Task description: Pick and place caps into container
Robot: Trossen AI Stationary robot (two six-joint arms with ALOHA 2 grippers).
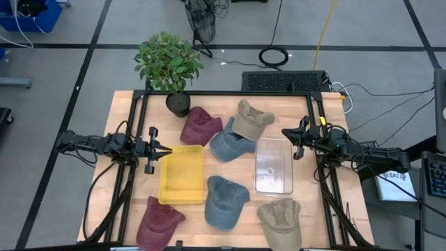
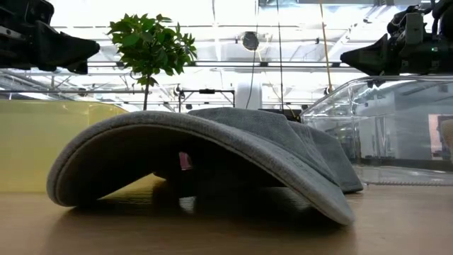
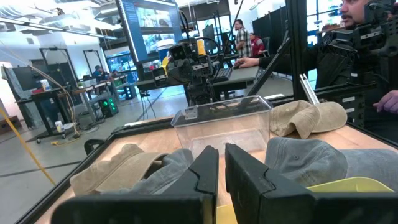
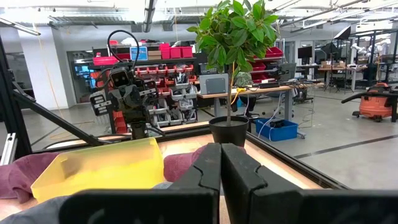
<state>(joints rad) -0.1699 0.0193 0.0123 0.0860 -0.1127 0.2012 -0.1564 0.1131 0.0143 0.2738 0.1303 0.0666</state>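
Six caps lie on the table: maroon (image 1: 201,125), khaki (image 1: 251,118) and blue-grey (image 1: 230,143) at the far middle, and maroon (image 1: 159,223), blue-grey (image 1: 224,201) and khaki (image 1: 281,219) along the near edge. The near blue-grey cap (image 2: 205,152) rests on its brim edge and fills the low view. My left gripper (image 1: 166,149) hovers shut above the left rim of the yellow container (image 1: 182,174). My right gripper (image 1: 286,132) hovers shut over the far right corner of the clear container (image 1: 273,165). Neither touches anything.
A potted plant (image 1: 171,66) stands at the table's far left corner. A black frame (image 1: 317,150) runs along the table's sides. People sit and stand beyond the table in the left wrist view (image 3: 357,37). Bare wood shows left of the yellow container (image 1: 132,185).
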